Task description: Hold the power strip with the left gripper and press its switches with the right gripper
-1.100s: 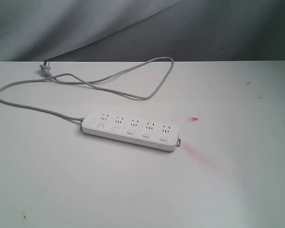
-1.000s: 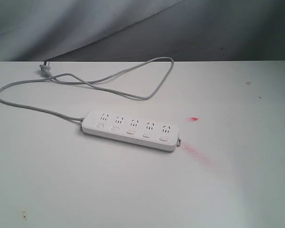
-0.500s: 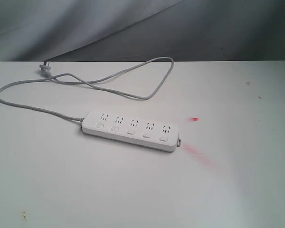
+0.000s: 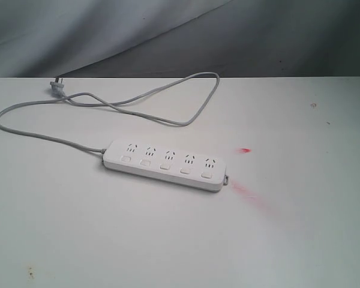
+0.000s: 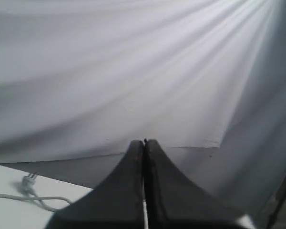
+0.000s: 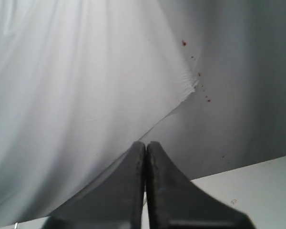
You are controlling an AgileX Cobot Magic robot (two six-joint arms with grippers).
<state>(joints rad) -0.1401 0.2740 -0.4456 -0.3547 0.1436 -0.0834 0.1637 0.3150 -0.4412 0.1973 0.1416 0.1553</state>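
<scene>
The power strip [image 4: 164, 164] lay mid-way across the counter [image 4: 108, 240], its cord [image 4: 168, 117] reaching the far left corner. The left end effector [image 5: 144, 143] and the right end effector [image 6: 146, 145] each had their fingers pressed together.

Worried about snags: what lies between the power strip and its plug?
Only the grey cord, looping over otherwise bare table between strip and plug, as the exterior view shows.

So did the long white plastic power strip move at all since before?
No. The long white plastic power strip sits just where it was, beside the small red mark.
</scene>
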